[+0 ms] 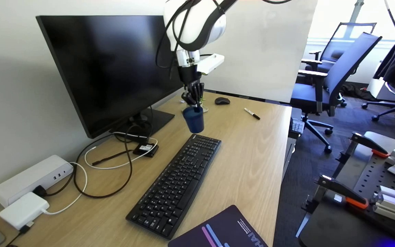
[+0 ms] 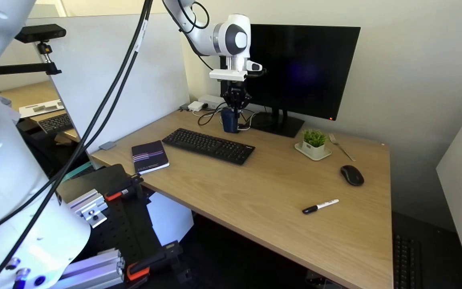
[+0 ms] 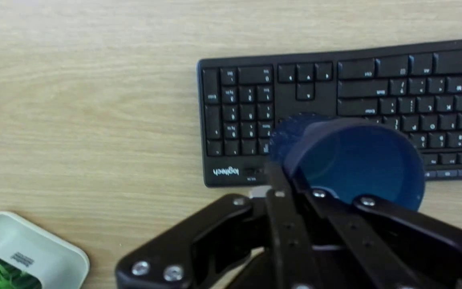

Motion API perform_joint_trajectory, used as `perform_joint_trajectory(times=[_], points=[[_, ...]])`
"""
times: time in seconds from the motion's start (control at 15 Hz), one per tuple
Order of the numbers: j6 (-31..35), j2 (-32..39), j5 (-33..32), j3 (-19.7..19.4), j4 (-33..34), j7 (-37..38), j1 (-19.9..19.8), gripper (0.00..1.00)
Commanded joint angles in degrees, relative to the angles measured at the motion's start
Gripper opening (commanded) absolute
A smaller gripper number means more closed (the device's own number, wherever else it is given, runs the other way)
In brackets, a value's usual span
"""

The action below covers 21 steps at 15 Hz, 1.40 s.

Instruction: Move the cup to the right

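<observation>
Cup hangs above the keyboard, its wall pinched by the claw. Pickup appears complete; rightward transfer and release onto the table apparently remain.

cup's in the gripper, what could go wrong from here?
1. The gripper seems to pinch the cup by one side of its wall, so the cup could twist or slip.
2. The cup appears raised over the keyboard; lowered too soon, it may land there.
3. The potted plant stands beyond the keyboard's number-pad end; a low sweep that way might clip it.
</observation>
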Motion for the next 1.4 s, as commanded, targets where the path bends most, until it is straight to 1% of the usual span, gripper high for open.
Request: perform_joint_trajectory(times=[0.0, 0.33, 0.53, 0.73, 1.07, 1.33], points=[[2.5, -6.5, -0.2, -1.2, -10.7, 4.5, -1.3, 0.01], [6.6, -10.8, -0.6, -5.1, -19.8, 10.3, -4.0, 0.01], [11.8, -12.3, -1.4, -7.7, -24.4, 13.3, -5.4, 0.01], [16.8, -12.4, -1.7, -9.9, -27.9, 16.7, -6.2, 0.01], [24.1, -11.6, -0.8, -13.0, -31.6, 21.6, -6.7, 0.01], [27.2, -10.5, 0.8, -15.0, -31.8, 23.6, -8.1, 0.01]])
